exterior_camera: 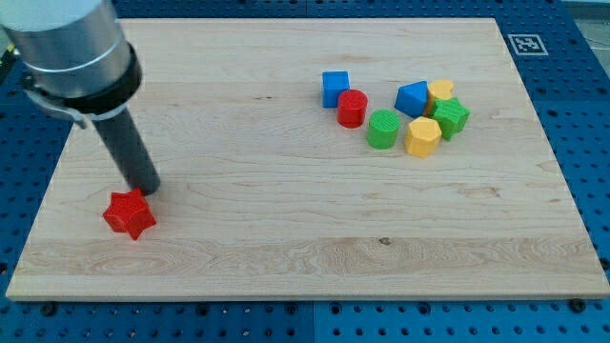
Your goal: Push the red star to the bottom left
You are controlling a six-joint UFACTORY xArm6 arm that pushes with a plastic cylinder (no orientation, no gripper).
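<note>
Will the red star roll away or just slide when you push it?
Probably slide: the red star lies flat on the smooth wooden board, and its points should stop rolling. It may spin, since my tip sits off-centre at its upper right.

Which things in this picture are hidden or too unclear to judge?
- Camera view: yellow block at the back, partly hidden by the blue block and green block; shape unclear.
- My tip beside the red star: contact cannot be told.
- Arm's upper part: cut off by the view's top.

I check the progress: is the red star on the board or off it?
On the board. The red star lies on the wood near the view's bottom-left corner, my tip at its upper right.
</note>
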